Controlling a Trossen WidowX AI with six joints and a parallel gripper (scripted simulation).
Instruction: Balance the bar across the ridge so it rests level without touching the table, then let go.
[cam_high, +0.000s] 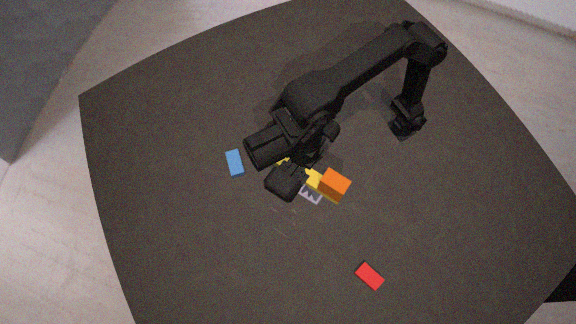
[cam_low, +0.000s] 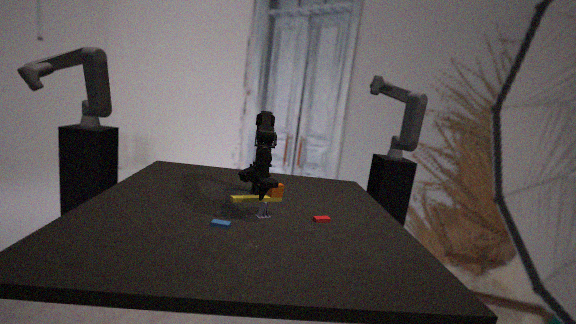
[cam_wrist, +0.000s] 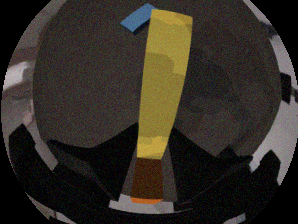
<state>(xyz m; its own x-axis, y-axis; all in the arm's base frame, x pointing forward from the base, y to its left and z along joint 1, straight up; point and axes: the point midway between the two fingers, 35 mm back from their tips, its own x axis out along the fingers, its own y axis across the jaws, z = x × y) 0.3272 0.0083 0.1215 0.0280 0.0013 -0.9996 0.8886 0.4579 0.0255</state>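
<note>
Bar gripped over the ridge, its long axis crosswise

Left to right on the desk (cam_high: 190, 250) (cam_low: 240, 265): one blue block (cam_high: 234, 163) (cam_low: 220, 223) (cam_wrist: 136, 18); one yellow bar (cam_high: 313, 178) (cam_low: 242, 199) (cam_wrist: 165, 85), near level, clamped in the one gripper (cam_high: 296, 167) (cam_low: 262, 195) (cam_wrist: 153, 128), its long arm reaching left; one pale ridge (cam_high: 312, 196) (cam_low: 264, 211) beneath, contact unclear; one orange block (cam_high: 336, 181) (cam_low: 276, 191) (cam_wrist: 148, 177) at the bar's right end; one red block (cam_high: 370, 276) (cam_low: 321, 219).
</note>
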